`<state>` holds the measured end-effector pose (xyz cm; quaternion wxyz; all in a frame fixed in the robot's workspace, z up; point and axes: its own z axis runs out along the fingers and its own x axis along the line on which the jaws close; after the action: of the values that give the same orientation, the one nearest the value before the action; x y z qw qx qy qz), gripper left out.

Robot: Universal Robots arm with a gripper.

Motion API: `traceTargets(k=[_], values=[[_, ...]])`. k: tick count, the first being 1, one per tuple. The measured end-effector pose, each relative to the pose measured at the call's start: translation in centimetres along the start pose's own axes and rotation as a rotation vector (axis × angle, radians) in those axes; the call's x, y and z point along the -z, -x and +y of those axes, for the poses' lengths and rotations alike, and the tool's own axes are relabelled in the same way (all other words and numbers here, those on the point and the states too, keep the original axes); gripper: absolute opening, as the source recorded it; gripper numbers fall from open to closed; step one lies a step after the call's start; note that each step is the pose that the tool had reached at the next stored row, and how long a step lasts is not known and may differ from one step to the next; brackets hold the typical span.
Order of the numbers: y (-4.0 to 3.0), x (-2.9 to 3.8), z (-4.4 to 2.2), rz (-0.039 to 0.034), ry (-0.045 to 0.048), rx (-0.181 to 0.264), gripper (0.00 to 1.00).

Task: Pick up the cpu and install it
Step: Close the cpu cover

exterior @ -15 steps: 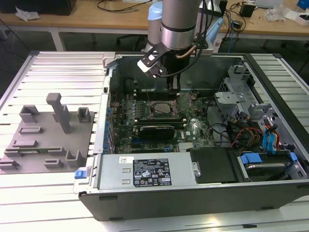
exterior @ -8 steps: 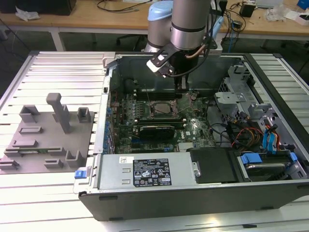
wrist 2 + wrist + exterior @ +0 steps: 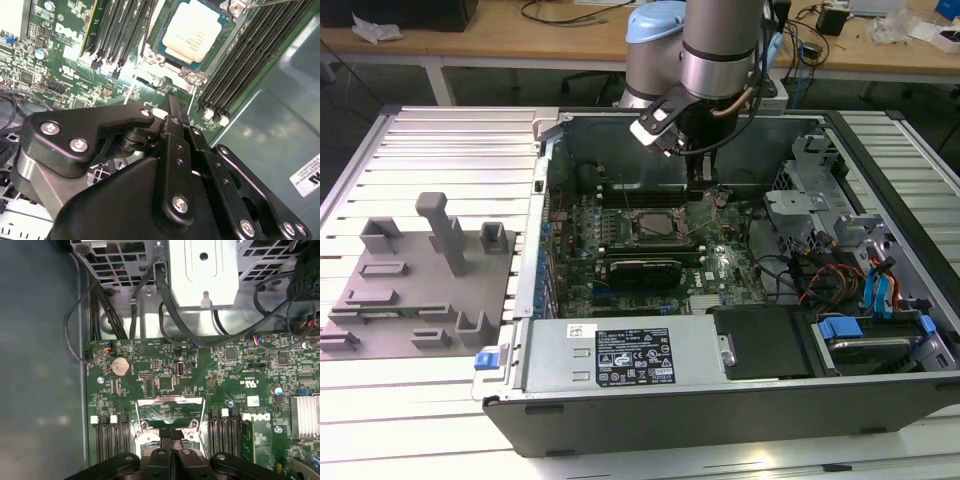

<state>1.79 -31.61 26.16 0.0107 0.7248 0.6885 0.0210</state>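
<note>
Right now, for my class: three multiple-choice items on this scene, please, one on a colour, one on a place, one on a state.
1. The moulded plastic fixture tray beside the dark metal computer case is: A) grey B) red C) yellow
2. The small silvery-white square cpu lies: A) on that tray B) in the metal-framed socket of the green motherboard C) on the wooden bench
3. That case is: A) shut by a panel B) standing on end C) open, insides showing
Answers: 1 A, grey in the exterior view; 2 B, the second wrist view shows it seated inside the frame; 3 C, its insides show in the exterior view.
</note>
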Motion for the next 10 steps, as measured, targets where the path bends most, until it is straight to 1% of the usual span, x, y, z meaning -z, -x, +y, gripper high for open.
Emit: traceTargets(k=[2, 3, 6, 7, 8, 10], values=[[0.00, 0.22, 0.01, 0.0001, 0.0000, 0.000, 0.11], [-0.01, 0.22, 0.09, 0.0002, 0.0000, 0.000, 0.11], [-0.06, 0.17, 1.23, 0.0001, 0.0000, 0.000, 0.11], [-0.08, 0.16, 1.48, 0.0000, 0.0000, 0.000, 0.11], [-0.12, 0.13, 2.25, -0.0001, -0.0001, 0.000, 0.11], [-0.15, 0.10, 2.86, 0.0000, -0.0001, 0.000, 0.11]])
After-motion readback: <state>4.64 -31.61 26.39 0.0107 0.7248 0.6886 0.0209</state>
